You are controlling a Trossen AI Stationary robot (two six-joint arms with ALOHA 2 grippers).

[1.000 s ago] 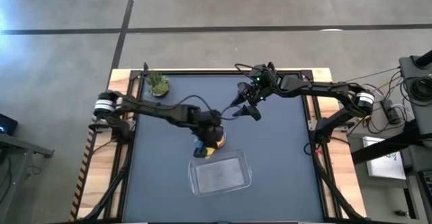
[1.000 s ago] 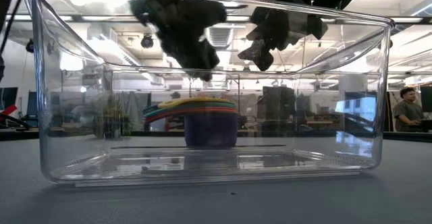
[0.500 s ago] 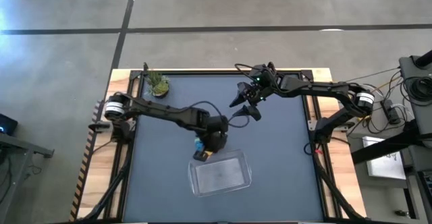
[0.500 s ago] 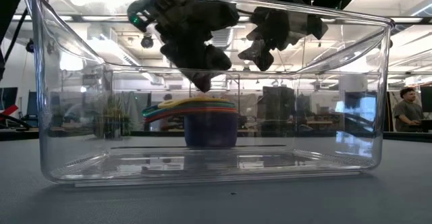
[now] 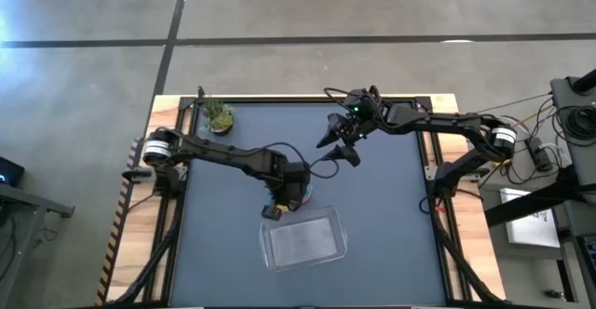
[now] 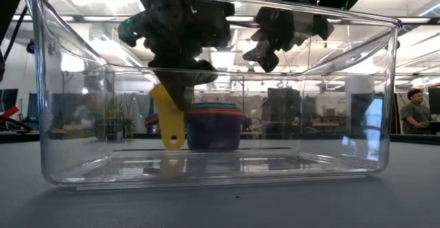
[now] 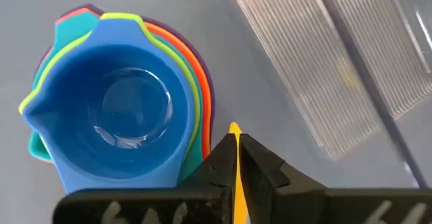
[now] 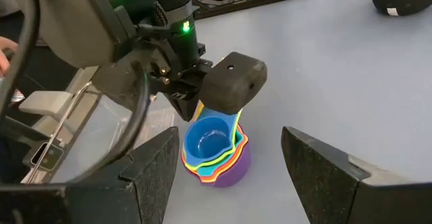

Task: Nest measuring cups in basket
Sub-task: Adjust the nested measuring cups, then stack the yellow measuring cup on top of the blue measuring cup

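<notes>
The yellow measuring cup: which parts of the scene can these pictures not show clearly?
- Yellow cup bowl: only its handle shows; the left gripper covers the rest.
- Nested stack: in the high view the left arm hides it.
- Lower cups: only rims show, so their number is unclear.
- Basket: wrist views cut it off.

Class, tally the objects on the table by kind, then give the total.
Measuring cups: 7 (6 stacked, 1 yellow cup in the left claw)
Clear basket: 1
Potted plant: 1
Total: 9
</notes>
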